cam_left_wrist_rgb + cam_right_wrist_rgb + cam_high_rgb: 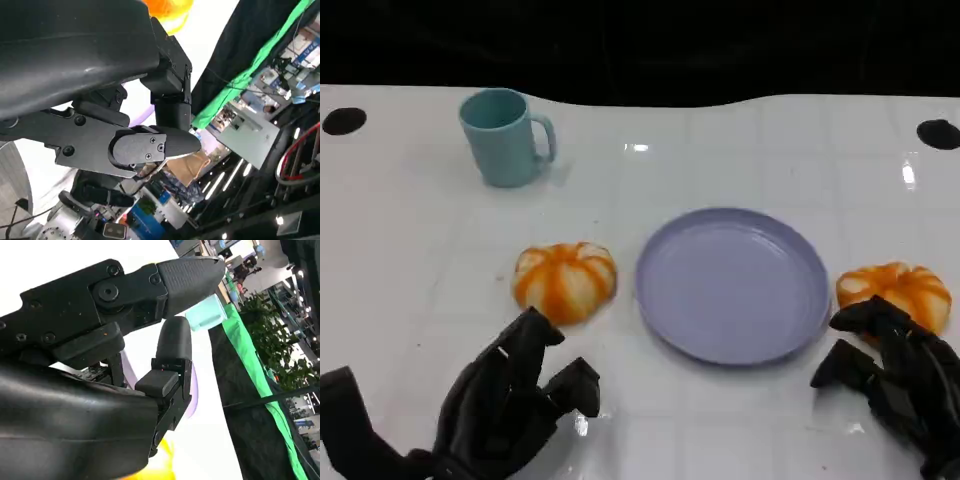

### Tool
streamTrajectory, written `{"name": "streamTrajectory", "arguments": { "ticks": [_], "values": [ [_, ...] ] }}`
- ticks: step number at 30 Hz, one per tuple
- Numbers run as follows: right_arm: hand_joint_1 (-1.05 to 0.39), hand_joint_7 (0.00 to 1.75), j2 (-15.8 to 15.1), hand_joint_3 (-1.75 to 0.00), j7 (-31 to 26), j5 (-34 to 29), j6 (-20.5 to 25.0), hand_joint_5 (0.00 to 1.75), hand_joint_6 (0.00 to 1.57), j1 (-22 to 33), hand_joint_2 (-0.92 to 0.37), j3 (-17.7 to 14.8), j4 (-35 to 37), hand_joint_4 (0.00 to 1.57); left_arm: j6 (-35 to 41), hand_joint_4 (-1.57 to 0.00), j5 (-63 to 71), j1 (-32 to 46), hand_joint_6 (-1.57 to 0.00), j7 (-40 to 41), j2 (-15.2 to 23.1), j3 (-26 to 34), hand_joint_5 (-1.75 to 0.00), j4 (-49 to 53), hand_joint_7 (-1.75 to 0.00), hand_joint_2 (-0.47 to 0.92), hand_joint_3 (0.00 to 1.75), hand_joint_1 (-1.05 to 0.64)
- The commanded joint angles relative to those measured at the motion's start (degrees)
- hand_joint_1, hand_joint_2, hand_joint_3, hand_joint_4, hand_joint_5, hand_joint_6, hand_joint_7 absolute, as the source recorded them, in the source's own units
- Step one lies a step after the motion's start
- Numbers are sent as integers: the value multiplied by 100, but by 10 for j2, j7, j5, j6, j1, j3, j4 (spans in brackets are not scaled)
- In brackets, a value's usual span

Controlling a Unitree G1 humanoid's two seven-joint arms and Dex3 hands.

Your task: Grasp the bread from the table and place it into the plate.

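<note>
Two orange-and-white round breads lie on the white table. One bread [565,281] sits left of the lavender plate [732,284]; the other bread [896,292] sits right of it. My left hand [510,395] hovers in front of the left bread with fingers apart, holding nothing. My right hand [895,375] is just in front of the right bread, fingertips at its near edge, nothing visibly gripped. The left wrist view shows my left hand [125,110] with an orange bread [167,10] beyond it. In the right wrist view my right hand [140,340] stands with fingers spread, a patch of bread [160,465] by it.
A teal mug [506,137] stands at the back left of the table. Two black round marks [344,121] lie near the far corners. The mug [210,315] shows past the fingers in the right wrist view. The plate holds nothing.
</note>
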Motion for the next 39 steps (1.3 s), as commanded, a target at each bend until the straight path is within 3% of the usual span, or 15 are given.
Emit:
{"name": "streamTrajectory", "arguments": {
  "ticks": [1,3,4,6,7,10,12,13,15,20,21,23,26,33,39],
  "values": [
    [-55,117,-3,-15,-11,-3,5,156,65,12,-92,0,-7,64,-30,-83,19,-11,-62,-21,16,-2,-175,0,-175,92,34,-56],
    [-56,118,-1,-16,-18,-7,1,157,66,15,-92,2,-12,65,-67,-71,51,-15,-64,-21,23,-12,-152,-11,-110,92,31,-57],
    [-56,118,0,-16,-20,-8,0,157,66,15,-92,2,-13,65,-78,-69,59,-17,-67,-21,24,-14,-145,-12,-93,92,30,-58],
    [-56,118,1,-16,-17,-5,-1,157,66,14,-92,1,-12,66,-94,-68,74,-19,-68,-15,28,-18,-142,-21,-84,92,29,-58],
    [-55,118,1,-16,-13,-2,-1,157,65,13,-92,-1,-10,66,-102,-63,83,-21,-65,-11,31,-21,-117,-28,-58,92,23,-58],
    [-54,118,1,-17,-1,3,-1,156,64,12,-92,-2,-6,65,-119,-61,100,-26,-62,-8,43,-24,-82,-41,-20,92,15,-57],
    [-54,118,1,-17,1,2,-5,156,64,11,-92,-3,-5,65,-134,-61,130,-27,-62,-1,58,-34,-78,-53,-16,92,14,-56],
    [-54,118,1,-18,2,2,-8,156,63,11,-92,-3,-4,65,-144,-50,153,-28,-53,4,68,-41,-69,-62,-9,92,13,-56],
    [-54,118,1,-18,3,1,-11,156,63,11,-92,-4,-2,64,-155,-44,177,-28,-48,11,78,-49,-64,-71,-5,92,13,-56],
    [-54,118,1,-19,4,1,-13,156,62,11,-92,-4,-1,64,-158,-42,180,-26,-46,15,79,-53,-62,-72,-3,92,13,-56],
    [-54,118,0,-19,0,-1,-9,156,62,10,-92,-3,-1,64,-186,-42,280,-36,-46,52,117,-72,-62,-104,-3,92,13,-56],
    [-55,119,-2,-19,-4,-4,-5,156,64,9,-92,-2,-2,65,-222,-19,409,-47,-32,101,164,-96,-48,-143,-2,92,9,-56],
    [-55,119,-2,-19,-5,-4,-4,156,64,9,-92,-2,-2,66,-230,-14,448,-48,-29,122,172,-106,-44,-153,-1,92,8,-56],
    [-54,120,-4,-21,-11,-13,-28,156,64,10,-92,1,6,67,-211,-1,707,-98,-24,206,245,-178,-28,-182,-1,90,1,-58],
    [-54,120,-5,-19,-1,-2,-16,156,63,6,-92,-3,12,66,-171,0,816,-138,-20,201,274,-221,-18,-170,0,89,0,-57]
  ]
}}
